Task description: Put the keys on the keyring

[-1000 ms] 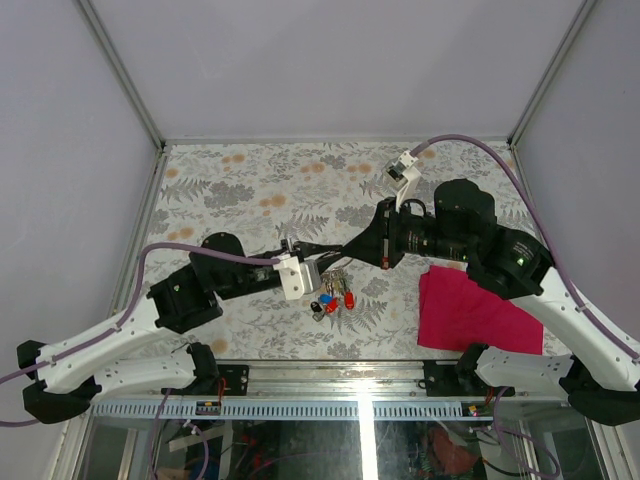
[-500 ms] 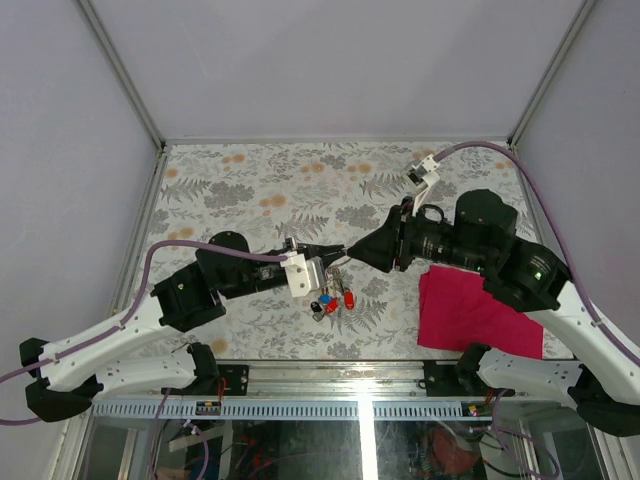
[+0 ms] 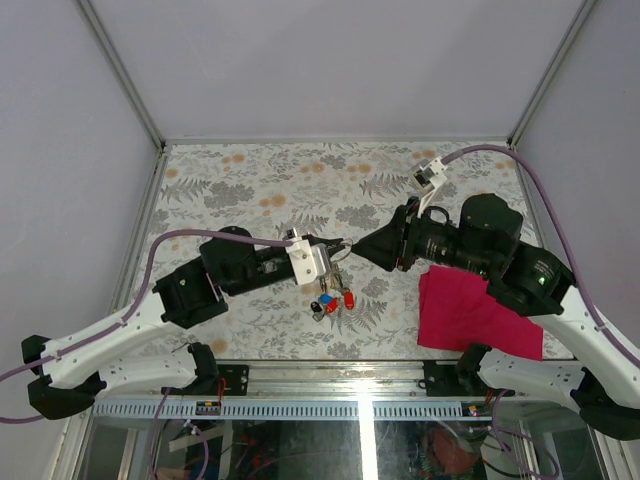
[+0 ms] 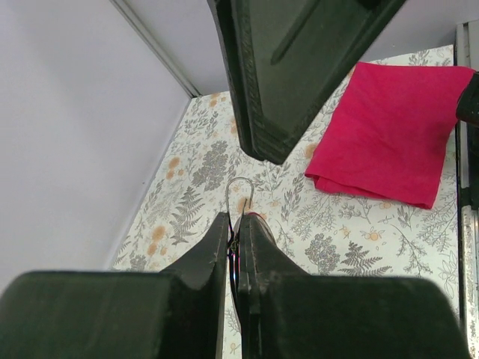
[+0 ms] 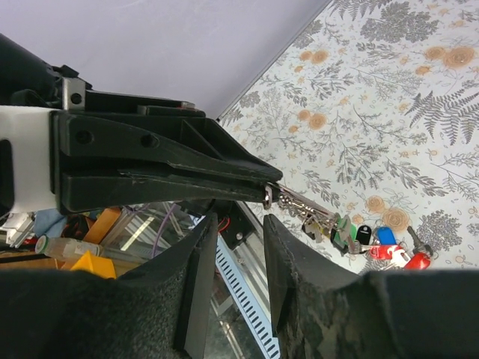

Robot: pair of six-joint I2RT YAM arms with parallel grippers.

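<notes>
Now the right gripper (image 3: 362, 250) has backed off slightly and its jaws stand apart, while the left gripper (image 3: 338, 245) has shifted away from the near rail, clamped on the thin wire keyring (image 5: 268, 197). The plastic-headed keys (image 5: 385, 236) stay put below, lying loose on the table. The floral table (image 3: 250, 190) stretches bare to the far wall. A soft red cloth (image 3: 470, 310) lies near the right front edge.

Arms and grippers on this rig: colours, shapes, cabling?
Matching pair: left arm and right arm have white lower links, black joint housings and a lilac cable each. The left gripper and right gripper have black wedge-shaped fingers, with a white camera mount behind.
</notes>
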